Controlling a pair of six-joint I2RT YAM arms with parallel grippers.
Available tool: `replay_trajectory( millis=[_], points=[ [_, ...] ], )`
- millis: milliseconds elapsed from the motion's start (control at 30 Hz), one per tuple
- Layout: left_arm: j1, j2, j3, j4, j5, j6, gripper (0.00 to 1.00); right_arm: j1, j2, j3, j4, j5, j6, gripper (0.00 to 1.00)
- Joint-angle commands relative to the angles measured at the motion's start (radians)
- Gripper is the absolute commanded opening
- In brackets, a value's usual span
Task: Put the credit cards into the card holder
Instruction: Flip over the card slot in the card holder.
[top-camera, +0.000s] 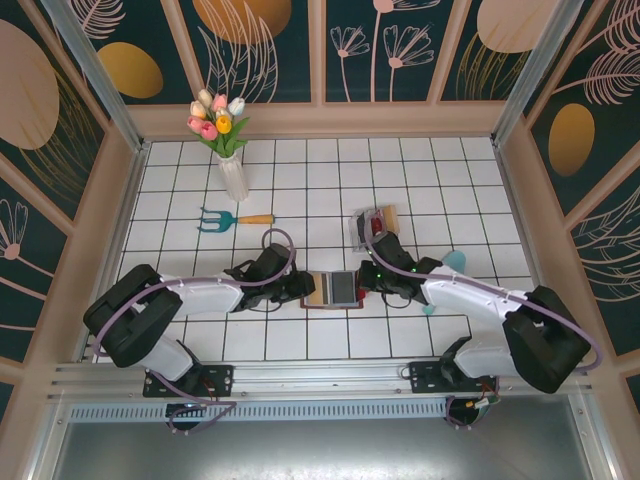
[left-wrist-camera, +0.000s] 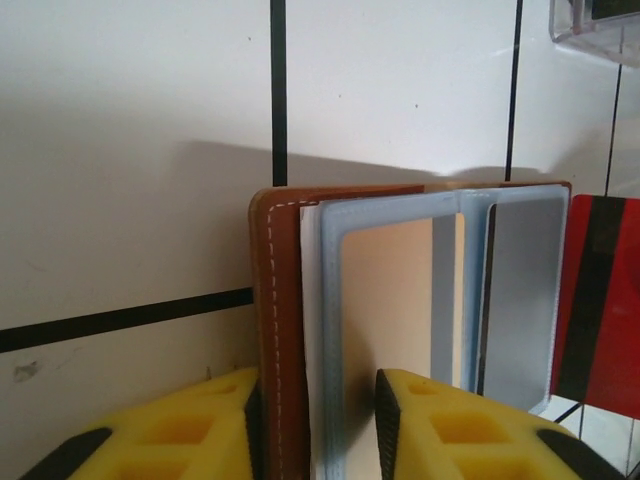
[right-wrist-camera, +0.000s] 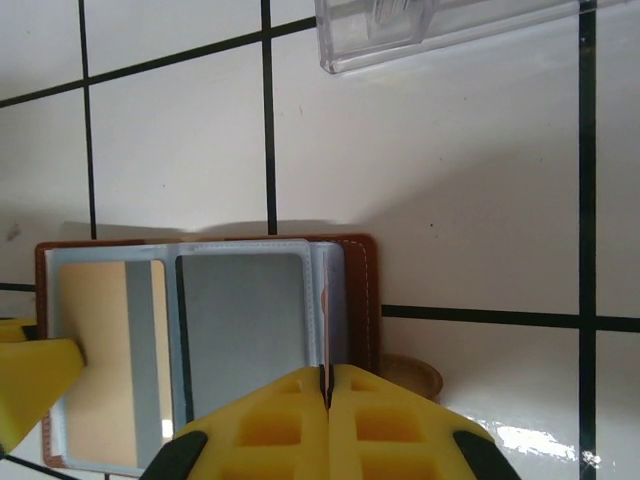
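Leather holder (top-camera: 335, 288) lies open mid-frame on the worktop (top-camera: 420, 180); its cover looks soft and its sleeves (right-wrist-camera: 240, 330) floppy. Left hand (left-wrist-camera: 315, 430), part-closed, straddles the holder's left edge. Right hand (right-wrist-camera: 327, 385), shut, grips a red card (left-wrist-camera: 600, 300) at the holder's right edge. The card looks thin, stiff and likely slick, so it is best held by an edge.

2 arms reach inward — left gripper (top-camera: 300, 290) narrowly gapped, right gripper (top-camera: 368, 283) pinched tight.
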Motion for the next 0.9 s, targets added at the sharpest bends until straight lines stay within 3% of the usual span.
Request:
replay_trajectory(
  millis=[0,533,867],
  points=[
    [-0.007,0.012,0.017,0.015,0.010,0.013,0.30,-0.014,-0.054,-0.001,0.004,-0.038,0.035,0.01],
    [-0.010,-0.007,0.007,0.049,0.006,-0.005,0.17,-0.017,-0.030,0.056,0.123,-0.193,0.074,0.03],
    [-0.010,-0.019,-0.011,0.082,0.002,-0.025,0.11,-0.003,0.063,0.079,0.171,-0.274,0.055,0.03]
  ],
)
